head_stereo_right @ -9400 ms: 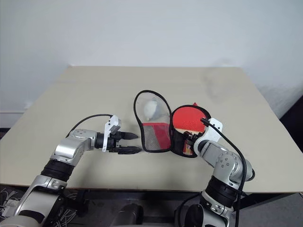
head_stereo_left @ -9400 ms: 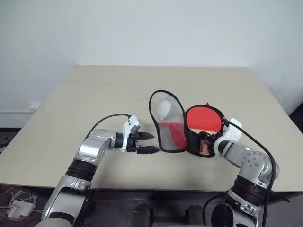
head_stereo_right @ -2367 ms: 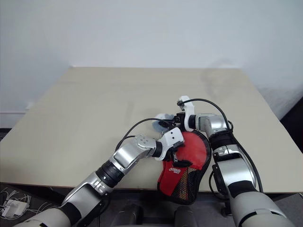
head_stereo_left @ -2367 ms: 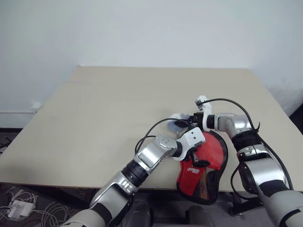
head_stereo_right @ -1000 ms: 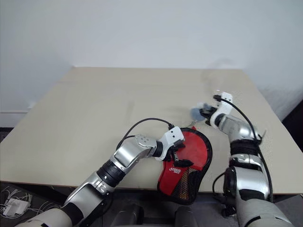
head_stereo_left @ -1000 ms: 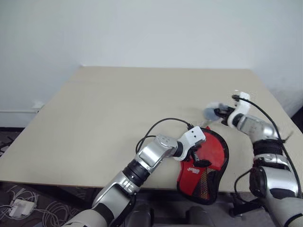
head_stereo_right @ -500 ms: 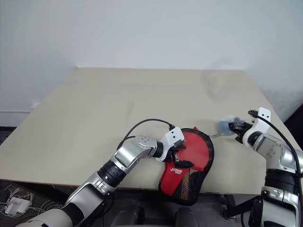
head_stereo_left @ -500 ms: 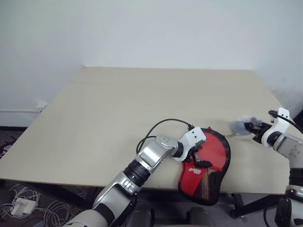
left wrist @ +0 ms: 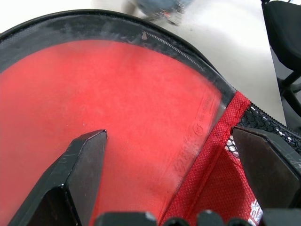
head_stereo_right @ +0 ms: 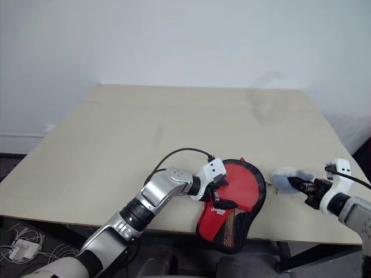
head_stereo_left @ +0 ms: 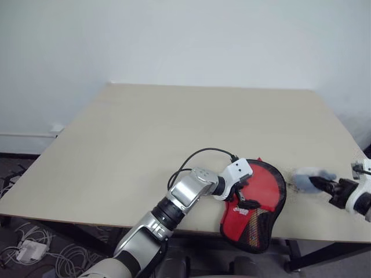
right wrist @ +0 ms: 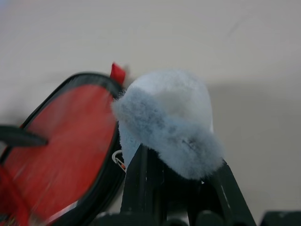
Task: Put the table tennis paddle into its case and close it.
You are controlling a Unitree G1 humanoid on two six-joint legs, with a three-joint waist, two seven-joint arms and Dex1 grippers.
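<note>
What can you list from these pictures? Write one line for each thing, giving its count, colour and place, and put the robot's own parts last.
Table: one, beige, before a white wall.
Case: one, red with black trim and mesh, at the table's near edge, its narrow end hanging over.
Table tennis paddle: one, red face, inside the case behind the clear panel.
Fluffy ball: one, pale grey, right of the case, held in the right gripper.
Left gripper: one, black fingers spread wide over the case.
Right gripper: one, black fingers shut on the fluffy ball.

head stereo overlooks table, wrist views close
</note>
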